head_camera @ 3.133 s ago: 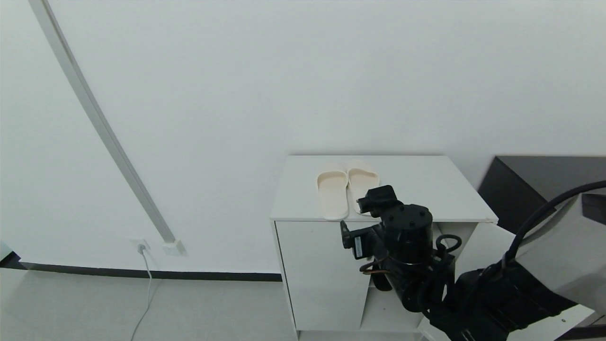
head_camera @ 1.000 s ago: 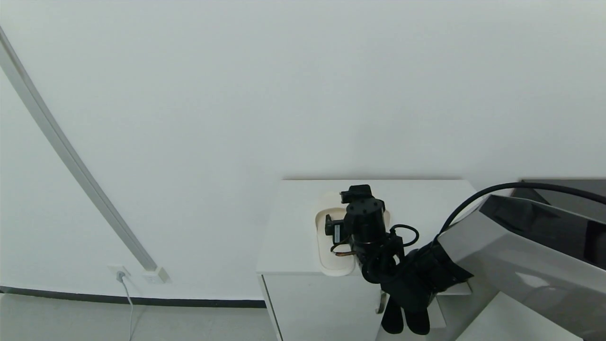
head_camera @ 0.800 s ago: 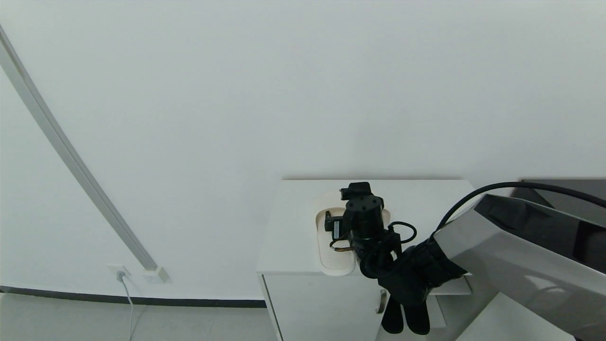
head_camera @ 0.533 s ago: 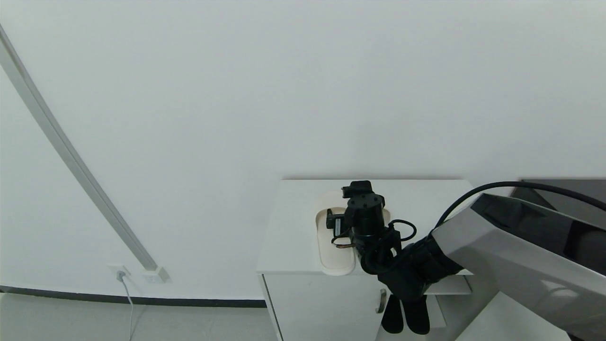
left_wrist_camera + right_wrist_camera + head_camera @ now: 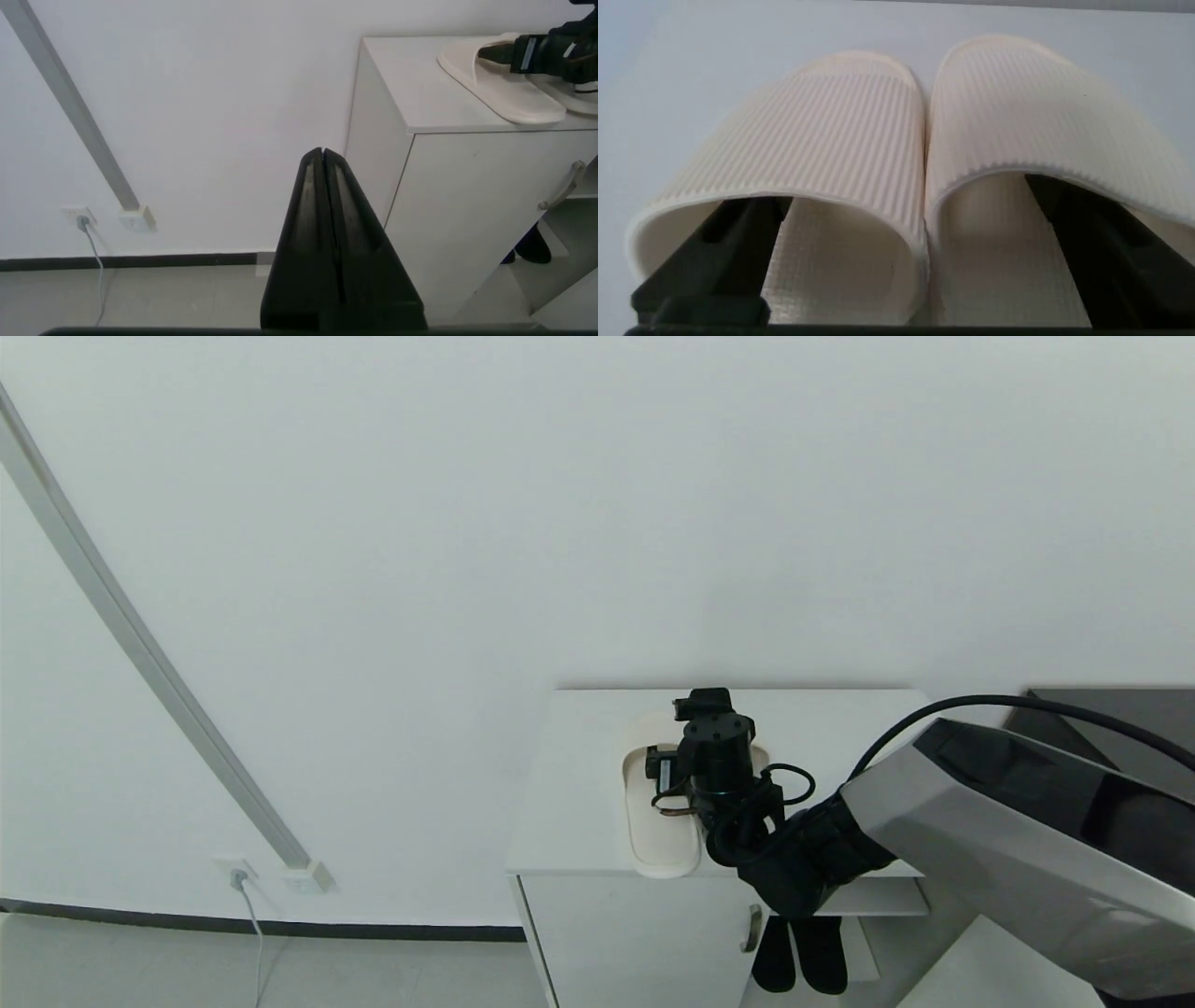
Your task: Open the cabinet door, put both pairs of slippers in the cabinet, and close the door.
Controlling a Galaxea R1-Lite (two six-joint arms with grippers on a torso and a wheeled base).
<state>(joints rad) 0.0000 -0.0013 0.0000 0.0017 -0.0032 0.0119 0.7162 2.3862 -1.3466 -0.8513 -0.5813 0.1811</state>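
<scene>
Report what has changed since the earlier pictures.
The right gripper moved in and slightly down to the top of the cabinet, then eased forward, spread open, one finger into each of the cream slippers. Nothing is gripped or lifted yet. The head camera also shifted at the start. The cream slippers stayed in place on top, and the black slippers stayed inside the cabinet.

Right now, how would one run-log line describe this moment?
right gripper: open, one finger in each cream slipper on cabinet | left gripper: shut, clear of cabinet | black slippers: inside cabinet
</scene>
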